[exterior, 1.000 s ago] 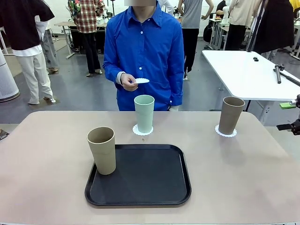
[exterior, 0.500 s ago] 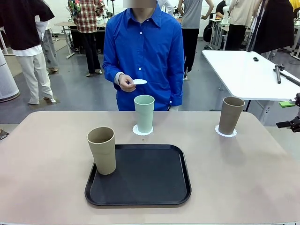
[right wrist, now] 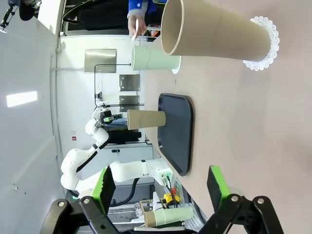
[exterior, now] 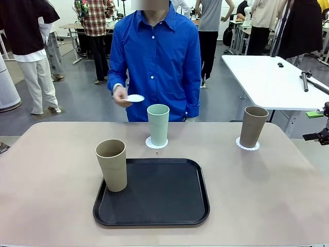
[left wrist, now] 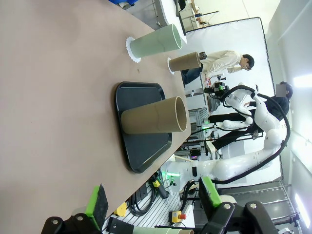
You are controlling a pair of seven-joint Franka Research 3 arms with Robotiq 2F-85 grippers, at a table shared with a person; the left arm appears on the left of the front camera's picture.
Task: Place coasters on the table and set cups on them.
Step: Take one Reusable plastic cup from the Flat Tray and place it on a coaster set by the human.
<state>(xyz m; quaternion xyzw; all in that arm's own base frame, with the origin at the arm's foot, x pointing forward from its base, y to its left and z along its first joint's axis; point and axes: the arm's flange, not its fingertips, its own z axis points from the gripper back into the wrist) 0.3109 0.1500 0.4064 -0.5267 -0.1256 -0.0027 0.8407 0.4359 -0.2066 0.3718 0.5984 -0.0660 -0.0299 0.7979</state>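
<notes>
A matte beige table (exterior: 51, 195) with rounded corners bears a black rounded-square tray (exterior: 154, 206) holding one tall tan cup (exterior: 112, 164) at its left edge. The mint cup (exterior: 158, 124) and second tan cup (exterior: 254, 126) each stand on a lacy white coaster (exterior: 149, 143). The person's hand (exterior: 120, 95) pinches a third coaster (exterior: 135, 98) beyond the far edge.

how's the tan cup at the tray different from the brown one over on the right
Colour: the tan cup is paler than the brown cup.
Support: the tan cup stands at the left edge of the black tray with no coaster under it; the brown cup stands on the table on a white lacy coaster.
Place: the tan cup is nearer the robot, left of middle; the brown cup is farther off, on the right.
Shared: both are upright, tapered and have no handles.
</notes>
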